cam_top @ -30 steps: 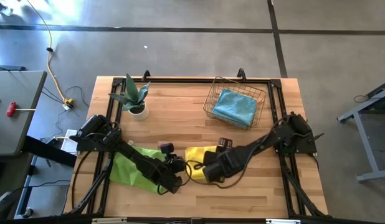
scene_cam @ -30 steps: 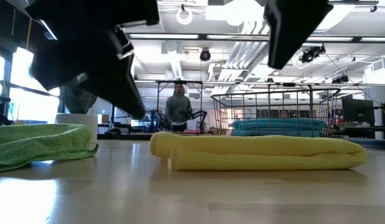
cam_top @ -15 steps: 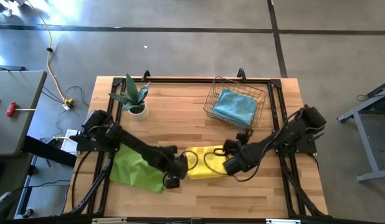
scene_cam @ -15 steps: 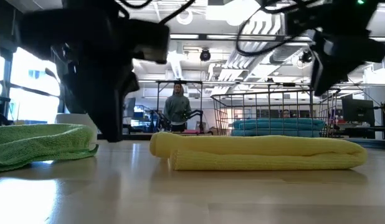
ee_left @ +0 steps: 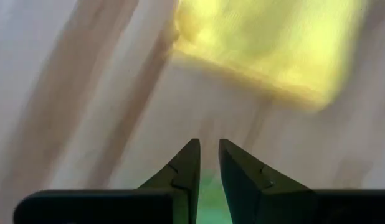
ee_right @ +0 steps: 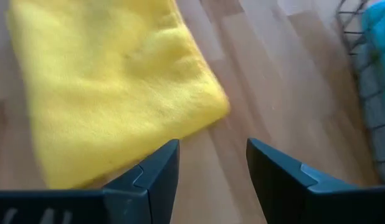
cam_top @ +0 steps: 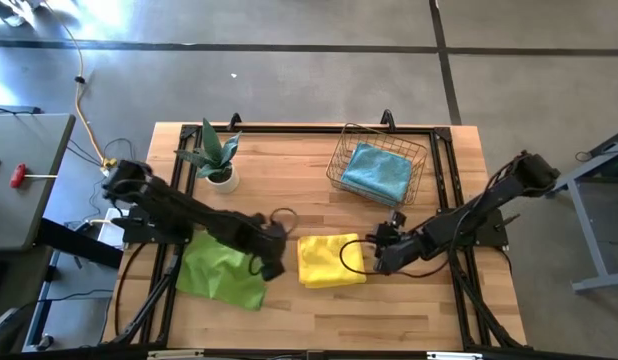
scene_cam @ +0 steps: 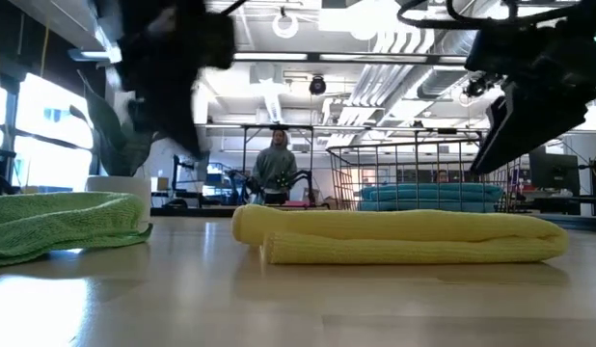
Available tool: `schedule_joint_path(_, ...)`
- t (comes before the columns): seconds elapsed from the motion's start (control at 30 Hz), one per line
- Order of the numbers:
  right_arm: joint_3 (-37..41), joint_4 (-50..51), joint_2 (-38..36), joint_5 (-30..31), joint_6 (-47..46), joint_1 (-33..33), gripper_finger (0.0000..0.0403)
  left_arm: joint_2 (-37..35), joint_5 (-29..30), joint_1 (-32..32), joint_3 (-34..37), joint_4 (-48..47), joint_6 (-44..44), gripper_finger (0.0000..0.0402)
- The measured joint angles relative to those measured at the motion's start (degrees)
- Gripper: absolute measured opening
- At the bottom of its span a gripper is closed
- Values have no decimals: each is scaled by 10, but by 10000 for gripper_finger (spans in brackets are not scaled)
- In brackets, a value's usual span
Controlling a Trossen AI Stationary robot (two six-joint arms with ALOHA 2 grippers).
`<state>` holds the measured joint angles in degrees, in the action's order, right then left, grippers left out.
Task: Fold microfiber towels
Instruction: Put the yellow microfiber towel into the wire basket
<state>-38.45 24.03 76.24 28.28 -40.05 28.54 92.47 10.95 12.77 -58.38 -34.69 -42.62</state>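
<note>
Folded yellow towel (cam_top: 331,261) lies flat on the bench (cam_top: 289,180), between both end effectors. Left end effector (cam_top: 271,262), beside the towel's left edge, fingers nearly closed, empty. Right end effector (cam_top: 375,257), beside its right edge, fingers parted, empty, touching nothing.
</note>
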Motion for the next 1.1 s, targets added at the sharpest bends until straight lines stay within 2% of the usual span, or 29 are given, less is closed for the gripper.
schedule_joint_path(0.07, 25, -23, -15, 1, 21, 0, 180, -18, 0, 2, 42, 130, -29, 51)
schedule_joint_path(0.13, 38, -57, -17, 2, 31, -5, 180, -48, 14, 1, 87, 180, -65, 51)
schedule_joint_path(0.2, 49, -46, -30, 4, 18, -2, 180, -52, 32, 1, 109, 264, -105, 51)
schedule_joint_path(0.27, 46, -52, -24, -7, -22, -5, 180, -66, 61, 0, 132, 284, -137, 51)
schedule_joint_path(0.33, 48, -16, -34, -19, -58, 1, 180, -57, 85, 6, 138, 330, -161, 51)
schedule_joint_path(0.53, 43, -30, -23, -34, -76, -5, 181, -41, 73, 6, 144, 349, -166, 62)
schedule_joint_path(1.0, 44, -47, -14, -49, -76, -5, 181, 12, 65, 9, 144, 425, -184, 139)
schedule_joint_path(1.1, 44, -49, -14, -49, -75, -5, 181, 36, 63, 10, 144, 452, -215, 149)
